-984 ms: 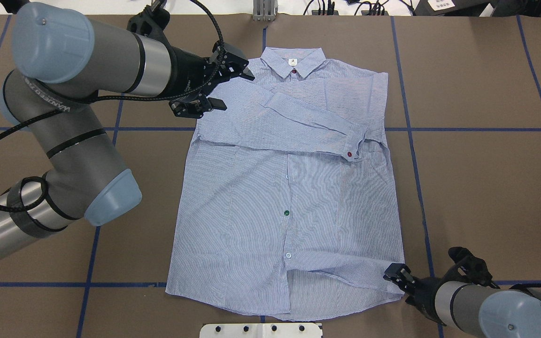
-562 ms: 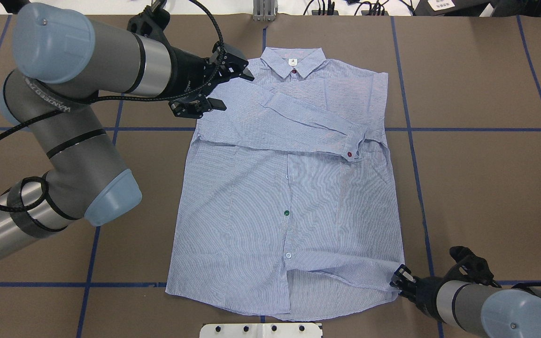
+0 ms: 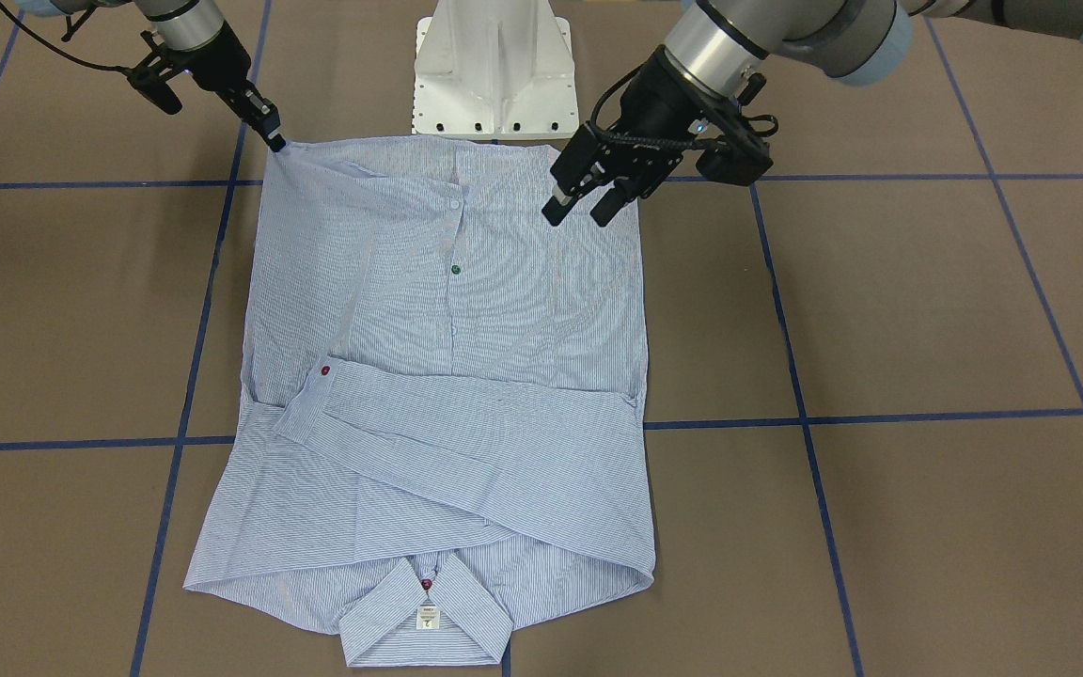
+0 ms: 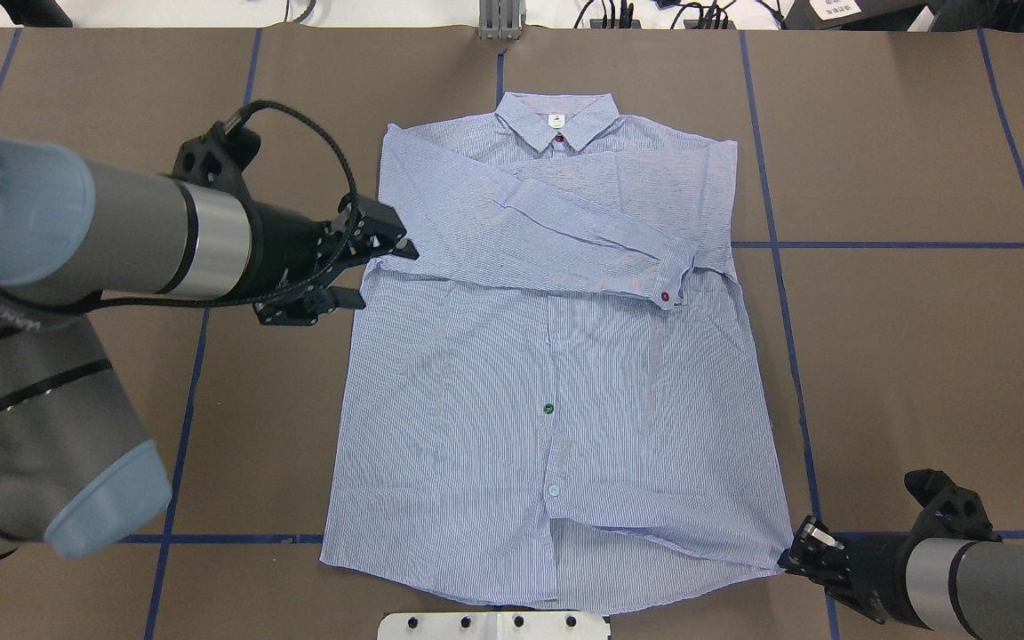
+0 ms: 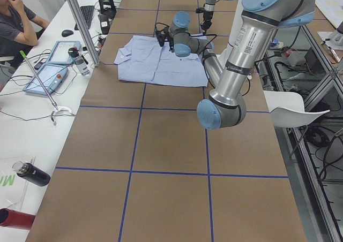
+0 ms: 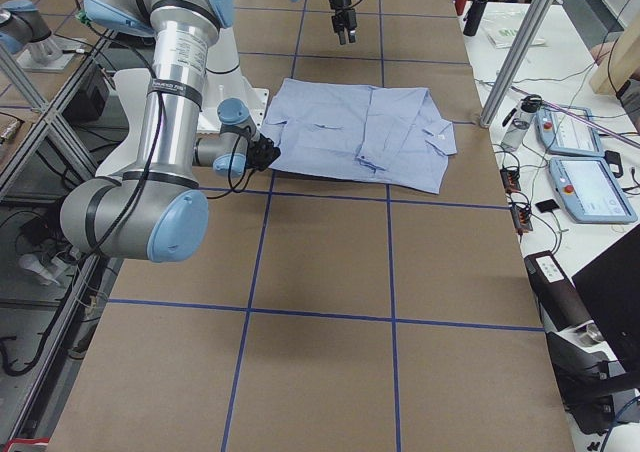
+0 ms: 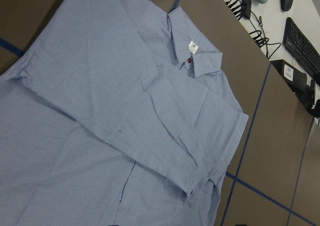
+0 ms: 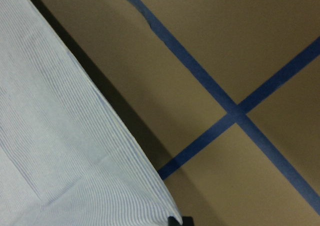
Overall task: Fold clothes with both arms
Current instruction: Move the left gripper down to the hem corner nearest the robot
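**Front-facing view.** The light blue-and-white pinstriped long-sleeved shirt lies flat and front up on the brown paper-covered table. Its collar is nearest this camera and its hem is toward the robot. One sleeve is folded across the chest. The black two-finger right gripper sits at a hem corner with its fingers together, seemingly pinching the cloth. The black two-finger left gripper hangs over the opposite side, fingers spread, holding nothing.

**Overhead view.** The left gripper shows just beside the shirt's edge under the folded sleeve (its height shifts where it seems to sit from one view to another). The hem corner is drawn to a point toward the right gripper.

**Side views.** The shirt sits mid-table in front of the robot. The claws are too small here to judge.

**Left wrist view.** This looks down on the chest, the folded sleeve and the collar. No finger shows.

**Right wrist view.** The striped corner runs down to a dark fingertip at the bottom edge, beside crossing blue tape lines.

**The step in hand.** I judge that the left claw needs its own hold on its side before anything lifts.
- It should come straight down and take only the edge of the cloth.
- It should close fully before rising.
- Both arms should then lift together at equal height and travel at one pace, keeping the cloth lightly taut.
- A one-sided pull would likely skew the body and slide the folded sleeve off the chest.
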Controlling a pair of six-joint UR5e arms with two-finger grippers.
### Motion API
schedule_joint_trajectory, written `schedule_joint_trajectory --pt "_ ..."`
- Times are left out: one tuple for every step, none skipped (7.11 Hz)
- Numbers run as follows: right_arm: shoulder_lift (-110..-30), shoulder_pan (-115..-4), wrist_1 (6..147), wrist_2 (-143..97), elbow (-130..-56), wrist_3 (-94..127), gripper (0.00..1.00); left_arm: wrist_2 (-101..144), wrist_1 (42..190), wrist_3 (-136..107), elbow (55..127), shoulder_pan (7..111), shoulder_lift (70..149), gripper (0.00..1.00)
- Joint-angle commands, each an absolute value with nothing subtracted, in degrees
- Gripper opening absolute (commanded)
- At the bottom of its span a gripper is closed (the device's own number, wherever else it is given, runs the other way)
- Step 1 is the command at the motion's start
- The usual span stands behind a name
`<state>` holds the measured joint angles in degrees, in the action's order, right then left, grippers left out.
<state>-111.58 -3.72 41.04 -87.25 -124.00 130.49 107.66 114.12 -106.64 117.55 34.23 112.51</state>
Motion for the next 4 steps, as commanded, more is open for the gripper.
schedule_joint_trajectory --pt "-112.33 -3.34 37.79 -87.28 -122.87 130.08 0.00 99.69 103.93 -107.57 122.59 25.44 106.55 0.81" --pt "-111.80 -2.90 37.79 -87.28 -122.70 130.08 0.00 97.67 103.89 -109.93 123.65 20.62 102.87 0.78" --pt "-110.84 -2.99 37.79 -87.45 -121.65 130.08 0.00 92.60 103.71 -114.13 123.31 14.56 102.14 0.73" --pt "-110.66 -3.08 37.88 -87.54 -121.64 130.08 0.00 91.68 103.71 -114.87 122.53 11.98 101.26 0.71"
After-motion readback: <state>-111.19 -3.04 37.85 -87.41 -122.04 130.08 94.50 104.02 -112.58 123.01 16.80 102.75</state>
